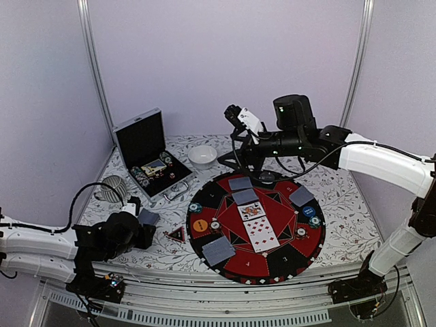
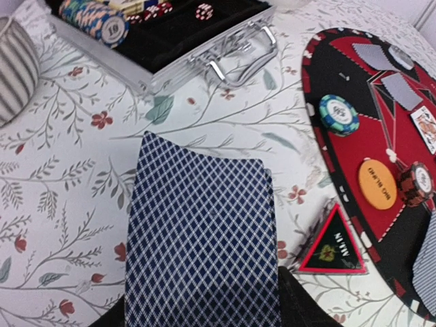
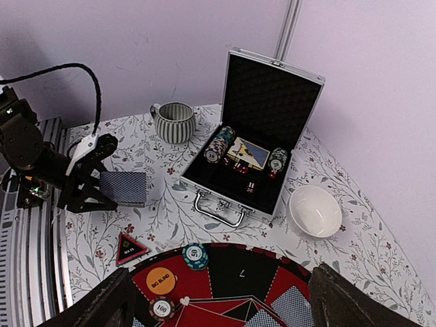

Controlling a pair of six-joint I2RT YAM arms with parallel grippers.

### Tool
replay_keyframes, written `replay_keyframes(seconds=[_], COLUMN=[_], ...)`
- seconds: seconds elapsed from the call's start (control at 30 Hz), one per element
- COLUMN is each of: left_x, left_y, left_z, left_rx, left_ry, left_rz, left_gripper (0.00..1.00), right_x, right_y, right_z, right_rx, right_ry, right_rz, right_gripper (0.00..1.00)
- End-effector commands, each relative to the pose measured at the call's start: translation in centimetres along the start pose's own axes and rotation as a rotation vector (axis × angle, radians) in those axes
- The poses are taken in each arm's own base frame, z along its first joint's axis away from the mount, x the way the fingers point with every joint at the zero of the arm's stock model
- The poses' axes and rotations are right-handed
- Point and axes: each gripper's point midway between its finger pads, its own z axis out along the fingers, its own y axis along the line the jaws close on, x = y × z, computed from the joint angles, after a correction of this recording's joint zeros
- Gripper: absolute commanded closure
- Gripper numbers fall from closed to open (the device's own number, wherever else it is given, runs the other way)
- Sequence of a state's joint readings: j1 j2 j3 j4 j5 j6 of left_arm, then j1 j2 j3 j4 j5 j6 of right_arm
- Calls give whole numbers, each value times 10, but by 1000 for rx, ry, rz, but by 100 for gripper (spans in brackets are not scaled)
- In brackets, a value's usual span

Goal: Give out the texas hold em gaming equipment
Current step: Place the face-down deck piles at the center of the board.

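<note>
Deck (image 2: 204, 231), grey-blue backs up, clamped at its near end in my left claw (image 1: 144, 223), just left of the mat (image 1: 312, 253). In the left wrist view the cards hide most of this claw. The right wrist view shows it closed on the deck. Whether the deck touches the cloth I cannot tell.

Long axis: straight out from the left claw, pointing toward the case (image 1: 144, 139) off the mat's far-left side. The mat therefore lies to the deck's right, across its long side.

My right claw (image 1: 242, 120) hangs high over the mat's far edge, fingers (image 3: 102, 306) spread wide with nothing between them, well apart from the deck.

On the mat: face-down cards (image 1: 240, 182) at the far, right and near seats; three face-up cards (image 1: 261, 235) in the centre; orange button (image 1: 199, 225) and chips (image 1: 215, 224) at the left seat; blue button (image 1: 308, 211) at the right. No face-down card shows at the left seat.

Judgement: the left seat is the one nearest the deck, so the left arm is the better placed. A rightward swing over the mat's left rim would bring the cards above it.
</note>
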State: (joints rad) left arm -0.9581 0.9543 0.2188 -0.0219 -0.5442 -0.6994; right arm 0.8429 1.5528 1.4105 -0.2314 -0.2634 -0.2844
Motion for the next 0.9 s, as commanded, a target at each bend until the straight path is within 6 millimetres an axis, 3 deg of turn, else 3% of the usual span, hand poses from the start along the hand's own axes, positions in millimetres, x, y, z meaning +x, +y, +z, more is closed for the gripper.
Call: replay_keyframes(seconds=[0.0, 0.27, 0.63, 0.73, 0.87], left_x=[9, 17, 52, 54, 52], left_y=[19, 22, 30, 31, 30], left_z=[6, 12, 23, 24, 23], left_rx=[-49, -86, -143, -162, -161], left_ry=[2, 30, 157, 172, 171], left_rz=[-111, -128, -150, -145, -144], left_gripper=[48, 43, 40, 39, 20], right_x=[3, 9, 14, 18, 34], right_y=[10, 24, 45, 50, 59], right_z=[1, 8, 16, 22, 41], right_rx=[6, 5, -34, -38, -29], right_ry=[14, 43, 77, 97, 161], right_rz=[22, 42, 45, 60, 109], right_gripper=[10, 10, 10, 10, 10])
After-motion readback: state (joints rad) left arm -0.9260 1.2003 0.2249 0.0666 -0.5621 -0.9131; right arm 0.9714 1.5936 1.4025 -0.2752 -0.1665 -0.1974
